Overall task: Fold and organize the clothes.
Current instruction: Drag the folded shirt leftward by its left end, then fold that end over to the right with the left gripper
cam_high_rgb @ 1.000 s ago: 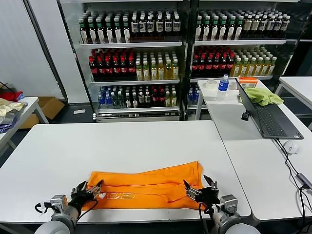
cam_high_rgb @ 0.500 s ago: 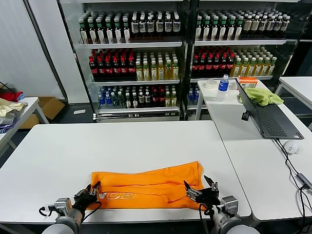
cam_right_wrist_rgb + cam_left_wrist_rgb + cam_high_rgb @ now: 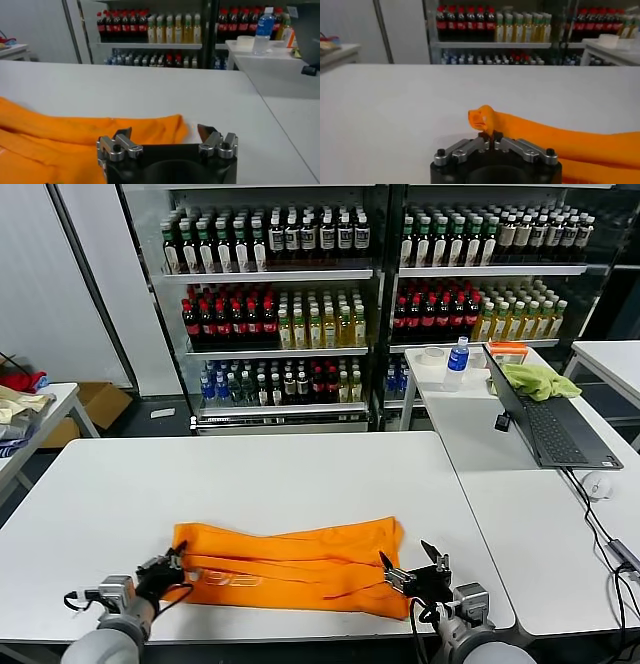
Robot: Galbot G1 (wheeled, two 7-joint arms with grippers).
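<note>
Orange shirt [image 3: 290,567] flat on table [image 3: 120,494]. Left gripper [image 3: 491,142] pinching corner; right gripper [image 3: 416,568] spread at opposite edge. Advise matching grip right, then lifting evenly.

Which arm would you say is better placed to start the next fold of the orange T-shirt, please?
Probably the left: its tool is already shut on the orange T-shirt at its corner, lifting a bunch of cloth. The right tool is open at the opposite end, gripping nothing.

Soft matt orange cotton T-shirt [image 3: 290,567], smooth matt white table [image 3: 250,474], metal-fingered black left hand [image 3: 492,141]
</note>
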